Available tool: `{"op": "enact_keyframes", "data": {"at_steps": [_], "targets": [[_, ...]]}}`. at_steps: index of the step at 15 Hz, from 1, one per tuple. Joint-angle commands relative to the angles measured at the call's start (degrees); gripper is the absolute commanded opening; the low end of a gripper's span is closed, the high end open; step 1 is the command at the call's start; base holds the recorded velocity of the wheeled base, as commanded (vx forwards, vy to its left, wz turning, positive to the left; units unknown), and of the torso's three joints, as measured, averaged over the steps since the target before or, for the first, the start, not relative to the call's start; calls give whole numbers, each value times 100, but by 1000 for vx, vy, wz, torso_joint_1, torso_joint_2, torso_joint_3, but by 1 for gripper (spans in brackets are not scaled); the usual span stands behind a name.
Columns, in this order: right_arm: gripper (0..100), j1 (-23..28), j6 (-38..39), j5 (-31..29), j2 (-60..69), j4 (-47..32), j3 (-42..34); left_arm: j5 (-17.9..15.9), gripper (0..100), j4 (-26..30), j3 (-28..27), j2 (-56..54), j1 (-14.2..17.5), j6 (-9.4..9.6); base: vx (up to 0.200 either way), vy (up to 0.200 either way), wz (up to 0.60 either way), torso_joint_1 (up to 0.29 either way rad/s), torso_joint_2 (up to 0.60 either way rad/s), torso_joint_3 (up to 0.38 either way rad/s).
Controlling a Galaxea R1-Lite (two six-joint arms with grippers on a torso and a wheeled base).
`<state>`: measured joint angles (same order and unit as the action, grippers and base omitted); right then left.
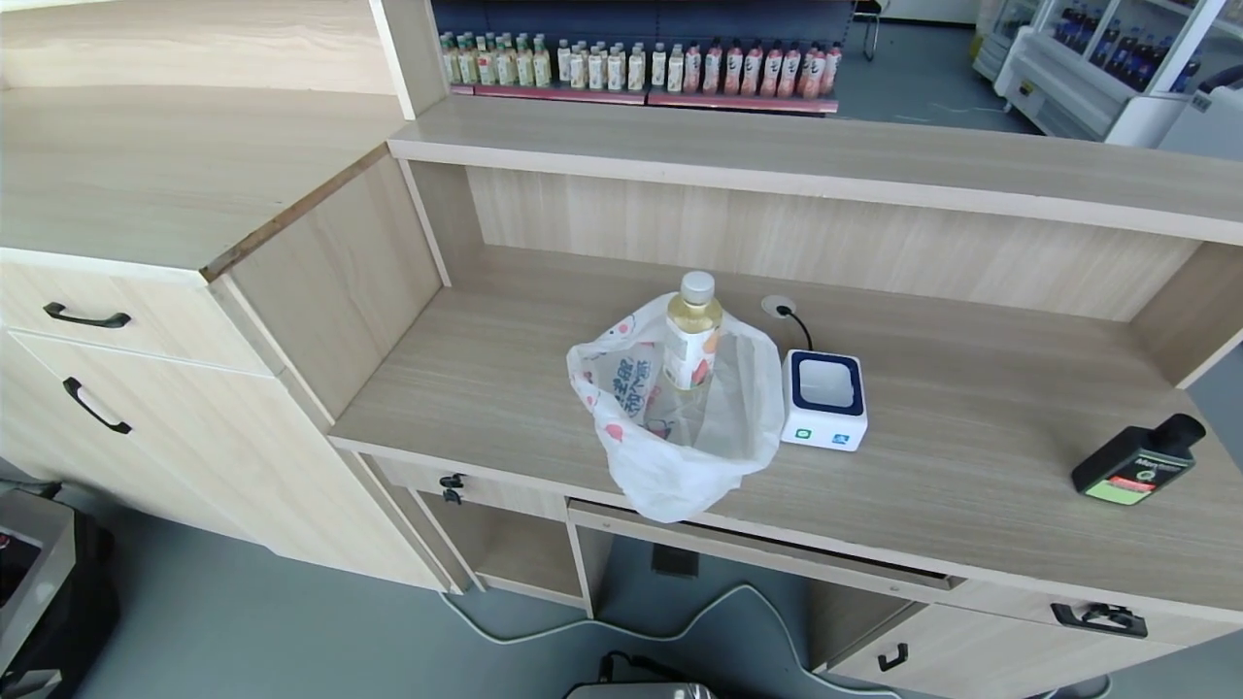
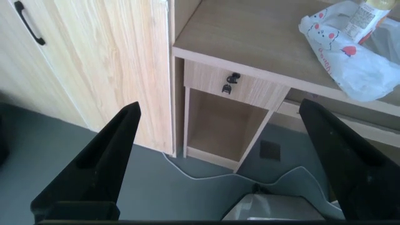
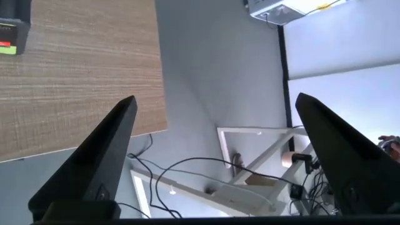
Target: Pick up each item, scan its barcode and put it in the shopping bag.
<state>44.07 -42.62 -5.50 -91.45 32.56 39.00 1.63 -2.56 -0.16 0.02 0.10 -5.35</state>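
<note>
A white plastic shopping bag stands open on the wooden counter, with a tea bottle upright inside it, its white cap above the rim. Right beside the bag sits a white and blue barcode scanner. A black bottle stands upright at the counter's right end. My left gripper hangs open below and in front of the counter's left end, above the grey floor, with the bag farther off. My right gripper is open off the counter's right edge, the black bottle at the frame's corner.
A raised shelf overhangs the back of the counter. A taller cabinet with black handles stands to the left. A keyed drawer and an open cubby sit below the counter. Cables run on the floor.
</note>
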Motion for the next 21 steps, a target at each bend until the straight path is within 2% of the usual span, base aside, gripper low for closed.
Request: {"op": "enact_keyframes", "data": {"at_steps": [1,5,9,13,21], "targets": [[100,-21,-133,-13,-540,22,47,12,100,1,-2,-2,-1,-1,0,0,0,0,0,0],[100,-302,-71,5,-848,216,29,4,100,1,-2,-2,-1,-1,0,0,0,0,0,0],[100,-891,465,75,-1208,506,55,4,100,1,-2,-2,-1,-1,0,0,0,0,0,0],[100,-1269,509,75,-1445,1007,108,4,100,1,-2,-2,-1,-1,0,0,0,0,0,0],[100,-1489,544,84,-1788,1200,205,4,100,1,-2,-2,-1,-1,0,0,0,0,0,0]]}}
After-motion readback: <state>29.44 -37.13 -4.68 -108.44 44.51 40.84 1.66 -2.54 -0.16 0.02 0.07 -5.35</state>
